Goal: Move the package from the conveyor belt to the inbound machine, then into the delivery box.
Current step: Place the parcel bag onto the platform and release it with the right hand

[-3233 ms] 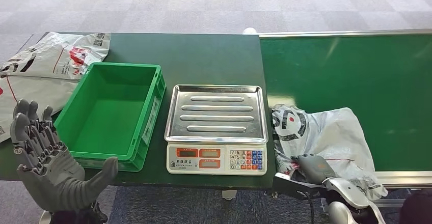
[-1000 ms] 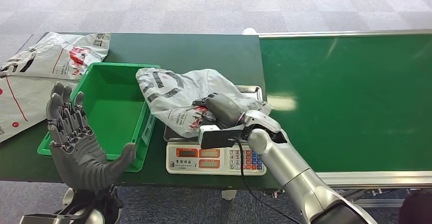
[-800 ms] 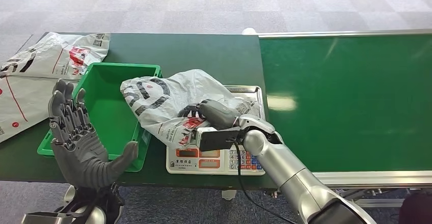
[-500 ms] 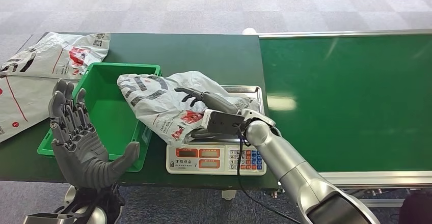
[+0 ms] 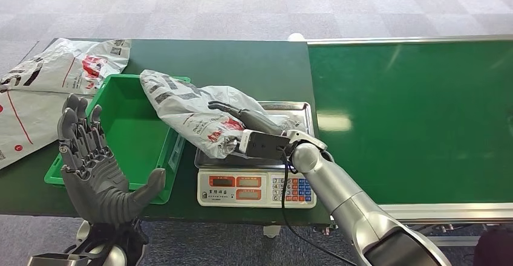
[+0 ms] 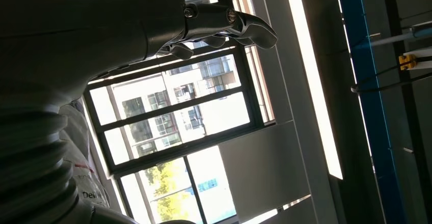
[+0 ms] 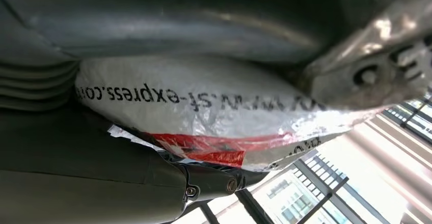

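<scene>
Package (image 5: 193,112), a grey plastic mailer bag, draped from the scale's steel tray (image 5: 299,110) across the rim of the green box (image 5: 130,134). Right hand (image 5: 242,116) laid against the bag over the tray, fingers stretched out along it; in the right wrist view bag (image 7: 214,107) pressed between hand parts, grip uncertain. Left hand (image 5: 94,169) raised beside the box's near corner, palm up, fingers spread, holding nothing. More bags (image 5: 54,75) lying flat left of the box. Conveyor belt (image 5: 417,115) on the right.
</scene>
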Tool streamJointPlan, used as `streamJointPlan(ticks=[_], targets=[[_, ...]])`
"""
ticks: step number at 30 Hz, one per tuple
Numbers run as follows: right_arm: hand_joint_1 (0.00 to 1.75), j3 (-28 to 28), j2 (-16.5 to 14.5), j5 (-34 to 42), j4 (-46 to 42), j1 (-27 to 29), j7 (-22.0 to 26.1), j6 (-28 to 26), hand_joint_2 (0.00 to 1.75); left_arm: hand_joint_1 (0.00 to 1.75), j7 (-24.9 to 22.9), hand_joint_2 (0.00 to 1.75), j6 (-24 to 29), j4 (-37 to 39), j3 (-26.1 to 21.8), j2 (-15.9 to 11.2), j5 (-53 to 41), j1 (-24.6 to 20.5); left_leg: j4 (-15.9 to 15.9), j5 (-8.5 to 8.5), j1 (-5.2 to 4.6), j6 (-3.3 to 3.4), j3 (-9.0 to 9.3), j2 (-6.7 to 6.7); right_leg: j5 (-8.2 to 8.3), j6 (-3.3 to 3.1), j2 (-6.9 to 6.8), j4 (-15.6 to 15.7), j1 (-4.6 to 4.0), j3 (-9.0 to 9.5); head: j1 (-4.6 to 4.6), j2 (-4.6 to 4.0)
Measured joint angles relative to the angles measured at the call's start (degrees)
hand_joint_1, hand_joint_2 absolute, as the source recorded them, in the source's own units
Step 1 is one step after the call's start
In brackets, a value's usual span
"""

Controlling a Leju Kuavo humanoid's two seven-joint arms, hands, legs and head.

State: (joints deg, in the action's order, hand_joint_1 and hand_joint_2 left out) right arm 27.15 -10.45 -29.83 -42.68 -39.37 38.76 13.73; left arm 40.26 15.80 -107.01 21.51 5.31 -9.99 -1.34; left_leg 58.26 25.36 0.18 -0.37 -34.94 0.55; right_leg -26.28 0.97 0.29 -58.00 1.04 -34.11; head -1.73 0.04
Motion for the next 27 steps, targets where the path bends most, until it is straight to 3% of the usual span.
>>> streamJointPlan(ticks=[27], targets=[[0.0,0.0,0.0,0.0,0.3,-0.1,0.0,0.0,0.0,0.0,0.0,1.75,0.0,-0.1,0.0,0.0,0.0,0.0,0.0,0.0,0.0,0.0,0.0,0.0,0.0,0.0,0.0,0.0,0.0,0.0,0.0,0.0]])
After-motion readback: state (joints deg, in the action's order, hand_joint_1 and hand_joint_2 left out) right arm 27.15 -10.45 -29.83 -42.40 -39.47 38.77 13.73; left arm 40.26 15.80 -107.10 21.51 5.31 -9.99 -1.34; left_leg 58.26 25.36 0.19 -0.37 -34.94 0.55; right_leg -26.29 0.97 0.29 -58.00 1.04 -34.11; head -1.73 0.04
